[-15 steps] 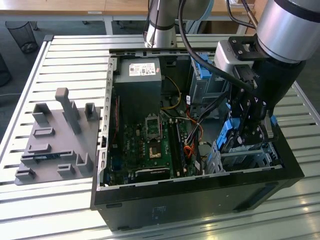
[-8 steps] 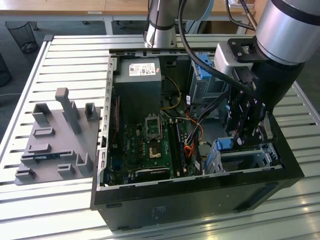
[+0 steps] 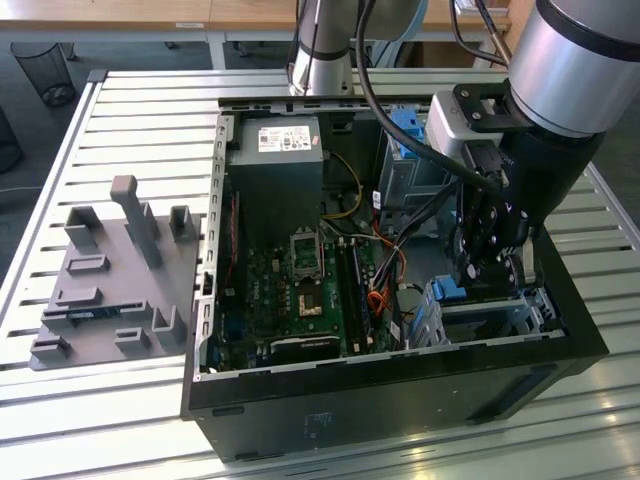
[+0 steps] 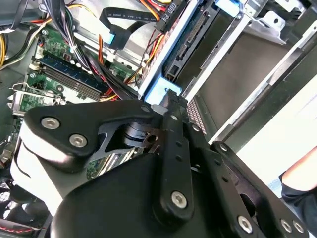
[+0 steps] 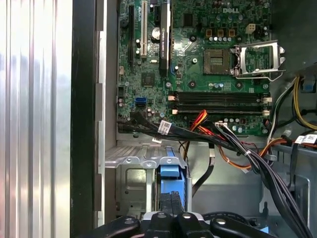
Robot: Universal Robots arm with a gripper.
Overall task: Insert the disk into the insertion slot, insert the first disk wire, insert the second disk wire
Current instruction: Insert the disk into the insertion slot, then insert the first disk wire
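The disk (image 4: 190,44) stands on edge in its bright blue carrier (image 5: 170,172), at the mouth of the insertion slot (image 5: 130,171), the low silver cage in the case's front corner at the exterior view's right (image 3: 500,315). My gripper (image 3: 487,270) hangs straight over it, and its dark fingers (image 4: 171,111) are shut on the end of the blue carrier. In the exterior view the blue carrier (image 3: 447,290) peeks out beside the fingers. A black connector on orange and yellow wires (image 4: 166,20) and a flat black cable with a blue plug (image 4: 113,35) hang loose near the disk's connector end.
The open black computer case (image 3: 380,385) lies on a slatted metal table. It holds a green motherboard (image 3: 300,290), a grey power supply (image 3: 275,160) and a taller grey cage with a blue tab (image 3: 405,135). A grey fixture plate (image 3: 110,280) sits at the exterior view's left. A person's arm (image 4: 302,173) shows beyond the case.
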